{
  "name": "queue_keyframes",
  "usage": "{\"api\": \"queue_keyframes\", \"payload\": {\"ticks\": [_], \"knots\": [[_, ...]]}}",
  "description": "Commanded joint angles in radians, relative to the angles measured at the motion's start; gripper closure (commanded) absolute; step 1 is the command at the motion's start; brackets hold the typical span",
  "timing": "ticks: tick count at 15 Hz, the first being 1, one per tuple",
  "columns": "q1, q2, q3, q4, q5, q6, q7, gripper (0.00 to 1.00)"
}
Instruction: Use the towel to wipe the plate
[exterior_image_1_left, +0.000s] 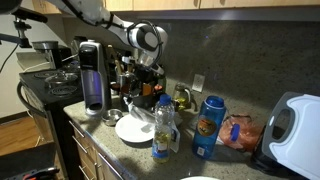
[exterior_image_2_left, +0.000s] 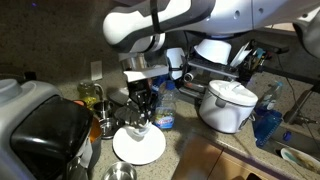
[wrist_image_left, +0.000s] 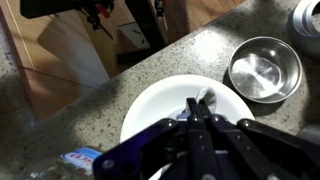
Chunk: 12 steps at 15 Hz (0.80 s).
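**One white plate, with the towel pinched just above it**

One round white plate (wrist_image_left: 160, 108) lies flat on the speckled stone worktop (wrist_image_left: 105, 85), near the front edge. The tool (exterior_image_2_left: 143, 108) hangs straight over the plate with its jaws drawn together on a small pale towel (exterior_image_2_left: 138, 125). The cloth droops from the fingertips down to the plate; whether it presses on the surface is hard to tell. In the wrist view the dark fingers (wrist_image_left: 215, 135) meet over the plate's middle, with a bit of light cloth showing at their tips.

Just beside the plate stands an empty steel bowl (wrist_image_left: 265, 68), close to it but not touching. A clear bottle of cooking oil stands next to the plate in an exterior view, with a blue canister (exterior_image_1_left: 208, 127) beyond it. A dark coffee machine (exterior_image_1_left: 92, 75) stands on the plate's far side, and a white lidded pot (exterior_image_2_left: 228, 105) sits well apart from it.
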Motion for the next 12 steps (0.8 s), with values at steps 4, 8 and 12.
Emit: {"api": "queue_keyframes", "payload": {"ticks": [4,8,12], "knots": [[-0.055,0.123,0.005,-0.090,0.021,0.168,-0.095,1.00],[-0.053,0.211,-0.004,-0.067,-0.002,0.235,-0.112,1.00],[-0.036,0.232,-0.019,-0.058,-0.025,0.375,-0.077,1.00]]}}
